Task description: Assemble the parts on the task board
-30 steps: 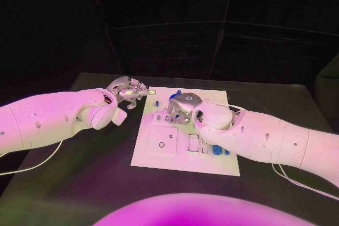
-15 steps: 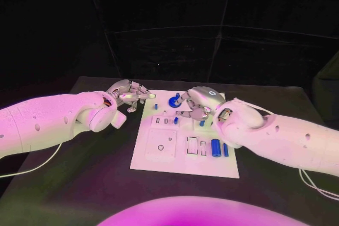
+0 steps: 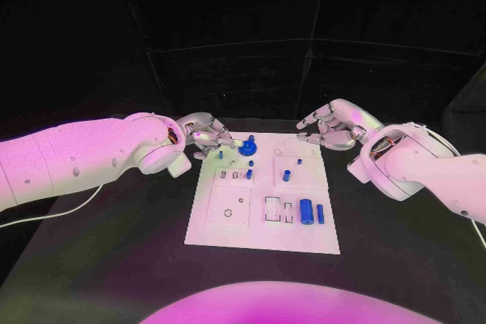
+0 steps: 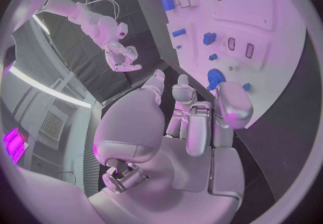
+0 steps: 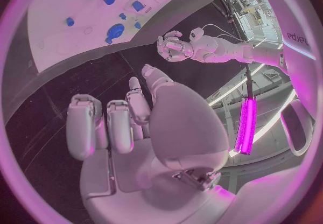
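- The black table (image 3: 112, 247) carries everything; both white arms reach in over its far half.
- The task board (image 3: 265, 232), a white plate, lies flat on the table between the two hands, its far corners near each of them.
- The left hand (image 3: 206, 133) hovers at the board's far corner on its own side, just over the edge. Its fingers are curled loosely but apart, and nothing sits between them in the left wrist view (image 4: 195, 121).
- The right hand (image 3: 332, 126) hangs beyond the board's other far corner, clear of the plate. Its fingers are bent inward yet separated, with nothing held; the right wrist view (image 5: 128, 121) shows the palm bare.
- A round blue part (image 3: 248, 147) with a peg rising from it stands on the board just beside the left hand's fingertips, not touching them as far as I can tell. It appears as a blue disc in the left wrist view (image 4: 215, 77).
- Two blue cylinders (image 3: 307, 213) lie side by side near the board's front edge, well away from both hands, on the right hand's side.
- A small blue peg (image 3: 286, 174) stands on a raised square, between the hands and nearer the right one.
- A tiny blue piece (image 3: 222, 154) sits close below the left hand.
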